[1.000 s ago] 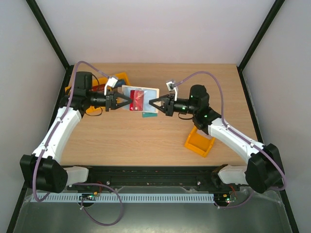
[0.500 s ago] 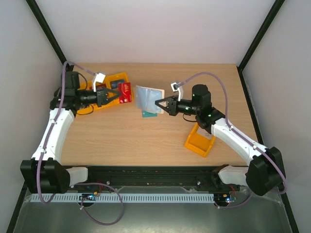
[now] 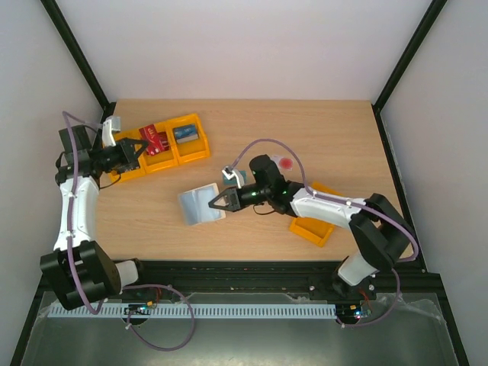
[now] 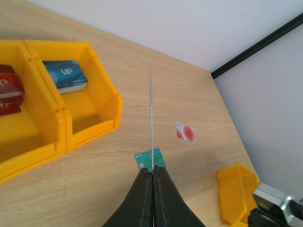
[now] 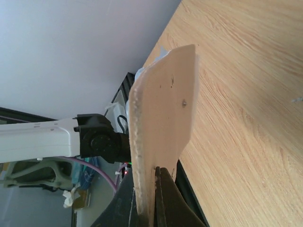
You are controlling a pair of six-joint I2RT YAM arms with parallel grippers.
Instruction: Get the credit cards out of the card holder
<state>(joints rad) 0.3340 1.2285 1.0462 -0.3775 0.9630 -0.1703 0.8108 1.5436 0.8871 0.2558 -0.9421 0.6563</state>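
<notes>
1. Top external: the left gripper (image 3: 142, 148) sits by the table's (image 3: 343, 130) far-left corner. Its fingers are together on a dark red card (image 3: 157, 139) above the middle compartment of the yellow bins (image 3: 193, 155). A blue card (image 3: 185, 133) lies in the rightmost compartment. The right gripper (image 3: 218, 203) pinches the card holder (image 3: 200, 207) by its right edge. A white card with a red circle (image 3: 286, 162) lies flat right of centre.
2. Left wrist: the left gripper (image 4: 153, 172) is pressed shut on the dark red card (image 4: 151, 118), seen edge-on as a thin pale line. Beyond it, the teal-green card (image 4: 150, 160) and the white card with a red circle (image 4: 185, 132) lie flat and apart on the table.
3. Right wrist: the right gripper (image 5: 154, 189) is clamped on the cream card holder (image 5: 163, 118), which is held above the table.
</notes>
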